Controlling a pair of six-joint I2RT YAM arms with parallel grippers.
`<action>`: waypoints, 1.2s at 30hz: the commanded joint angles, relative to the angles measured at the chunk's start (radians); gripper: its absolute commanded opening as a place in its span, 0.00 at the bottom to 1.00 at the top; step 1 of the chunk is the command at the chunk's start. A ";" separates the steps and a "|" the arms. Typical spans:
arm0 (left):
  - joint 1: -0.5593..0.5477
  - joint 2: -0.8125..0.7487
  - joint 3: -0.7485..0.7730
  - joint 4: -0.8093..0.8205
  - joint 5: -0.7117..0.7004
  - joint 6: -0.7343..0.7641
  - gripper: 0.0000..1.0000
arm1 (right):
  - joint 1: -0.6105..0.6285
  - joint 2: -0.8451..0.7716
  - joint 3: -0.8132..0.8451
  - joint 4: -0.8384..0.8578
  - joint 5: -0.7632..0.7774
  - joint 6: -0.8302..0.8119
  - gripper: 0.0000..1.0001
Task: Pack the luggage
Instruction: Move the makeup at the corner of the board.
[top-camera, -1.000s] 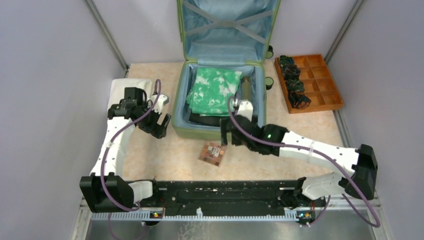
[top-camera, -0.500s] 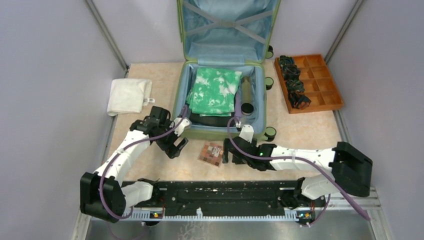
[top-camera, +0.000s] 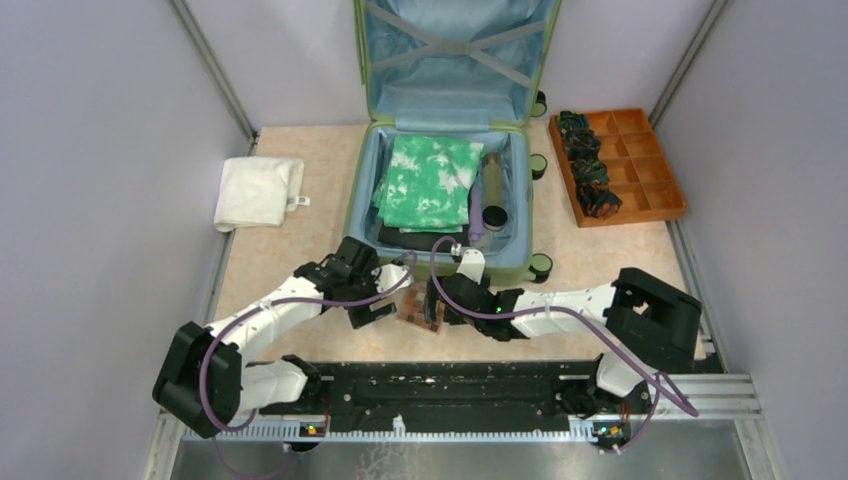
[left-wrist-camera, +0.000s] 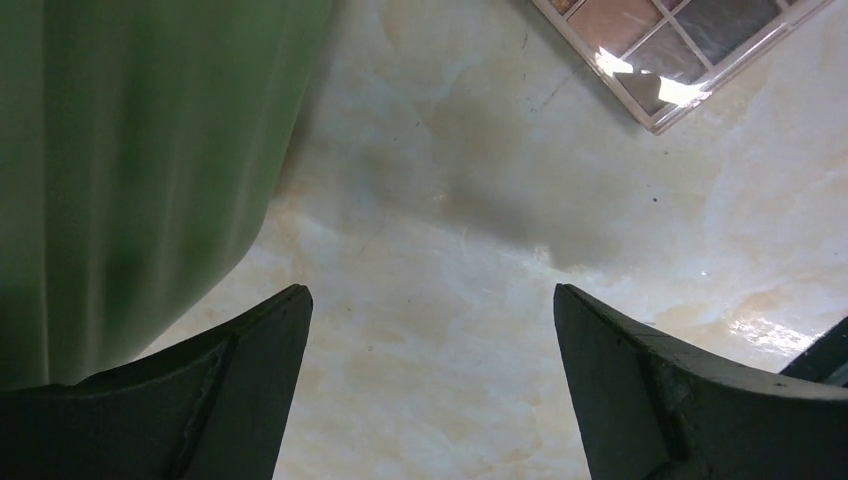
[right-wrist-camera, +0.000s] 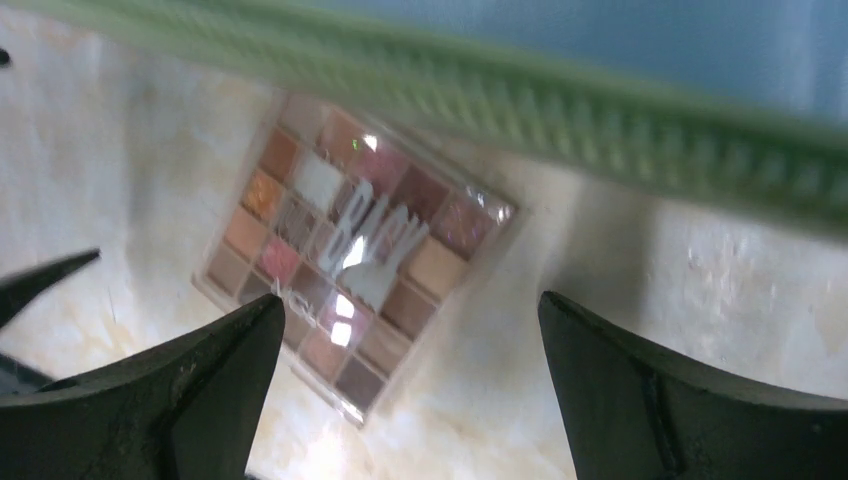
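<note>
Both pincers hang low over the tabletop (top-camera: 270, 250), jaws spread wide and empty; the luggage (top-camera: 455, 95) lies open just beyond them, lid up; its green shell sits close beyond the left pincer; an eyeshadow palette (top-camera: 420, 308) lies under the right pincer (top-camera: 432, 300), just short of the luggage's near wall.

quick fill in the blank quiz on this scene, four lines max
1. The cloth packed in the luggage is white and ___.
2. The eyeshadow palette lies on the ___, outside the luggage.
3. The jaws of the left gripper and right gripper stand ___.
4. The compartment tray is ___.
Missing: green, table, open, orange.
</note>
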 joint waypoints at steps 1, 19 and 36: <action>-0.044 0.020 -0.041 0.164 -0.003 0.060 0.97 | 0.004 0.065 0.044 0.074 0.017 0.002 0.99; -0.113 -0.033 -0.143 0.281 0.239 0.003 0.81 | -0.002 -0.141 -0.228 0.200 0.052 0.260 0.73; -0.113 0.150 -0.036 0.292 0.194 -0.095 0.05 | -0.017 -0.061 -0.223 0.123 0.012 0.429 0.04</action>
